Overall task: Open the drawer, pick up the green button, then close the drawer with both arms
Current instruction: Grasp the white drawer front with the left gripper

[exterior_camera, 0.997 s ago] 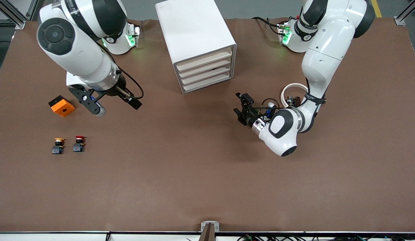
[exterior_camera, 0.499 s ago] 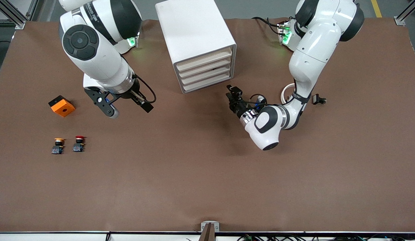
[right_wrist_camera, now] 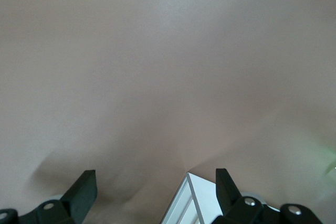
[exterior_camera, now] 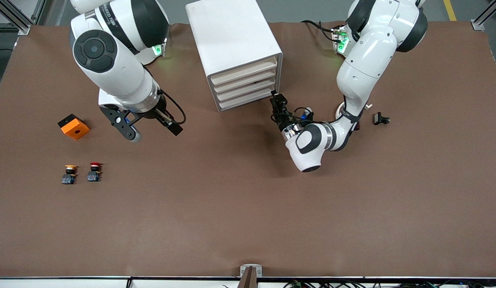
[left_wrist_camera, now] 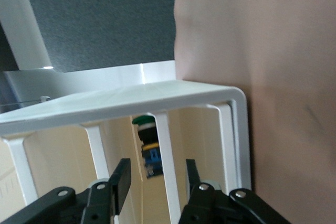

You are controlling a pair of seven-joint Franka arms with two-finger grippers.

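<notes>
Front view: the left gripper (exterior_camera: pixel 278 101) sits at the cabinet (exterior_camera: pixel 236 52) front's corner, at four o'clock from its middle, fingers (left_wrist_camera: pixel 122 180) partly parted and empty. Inside a drawer (left_wrist_camera: pixel 126 150) lies the green button (left_wrist_camera: pixel 145 129). The right gripper (exterior_camera: pixel 150 128) hangs over the bench (exterior_camera: pixel 248 208), fingers wide apart.

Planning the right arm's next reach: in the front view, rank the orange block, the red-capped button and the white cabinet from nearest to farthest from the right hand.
1. Orange block, beside the right hand, toward the table's end.
2. Red-capped button, nearer the front camera.
3. White cabinet, mid-table near the bases.
</notes>
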